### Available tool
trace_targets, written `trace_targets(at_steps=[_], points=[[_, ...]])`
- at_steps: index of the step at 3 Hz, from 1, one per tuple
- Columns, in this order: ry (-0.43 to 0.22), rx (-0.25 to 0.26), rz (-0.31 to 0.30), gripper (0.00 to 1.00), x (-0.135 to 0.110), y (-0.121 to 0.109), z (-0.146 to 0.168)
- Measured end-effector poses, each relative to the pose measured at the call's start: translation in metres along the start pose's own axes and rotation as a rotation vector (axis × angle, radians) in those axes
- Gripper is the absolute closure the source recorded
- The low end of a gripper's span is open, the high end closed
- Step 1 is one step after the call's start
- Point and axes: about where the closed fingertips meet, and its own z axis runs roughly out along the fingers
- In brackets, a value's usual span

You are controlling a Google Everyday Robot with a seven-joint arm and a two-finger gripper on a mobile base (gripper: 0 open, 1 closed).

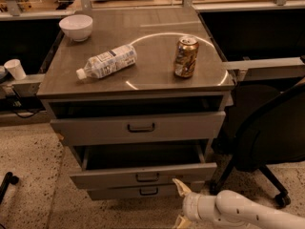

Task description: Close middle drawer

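The middle drawer [109,176] is the second gray front of the cabinet, with a small dark bar pull [147,177]. It stands partly pulled out, and its dark inside shows behind the front. My gripper [180,204] is low in the view, just in front of and below the drawer's right end. It is open, with one tan fingertip [179,186] pointing up near the drawer front's lower right edge. I cannot tell whether it touches. The white arm runs off to the lower right.
The upper drawer [138,127] sits slightly out and the lowest drawer front [119,192] shows under the middle one. On the cabinet top [157,56] are a white bowl [76,26], a lying plastic bottle [107,61] and a can [186,56]. A black office chair [267,132] stands at the right.
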Motion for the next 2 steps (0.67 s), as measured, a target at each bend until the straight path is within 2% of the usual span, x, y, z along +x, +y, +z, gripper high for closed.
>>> trace_targets(at_steps=[1, 2], points=[[-0.017, 0.013, 0.003, 0.18, -0.003, 0.0, -0.002], [-0.046, 0.024, 0.0, 0.42, -0.007, -0.016, 0.003]])
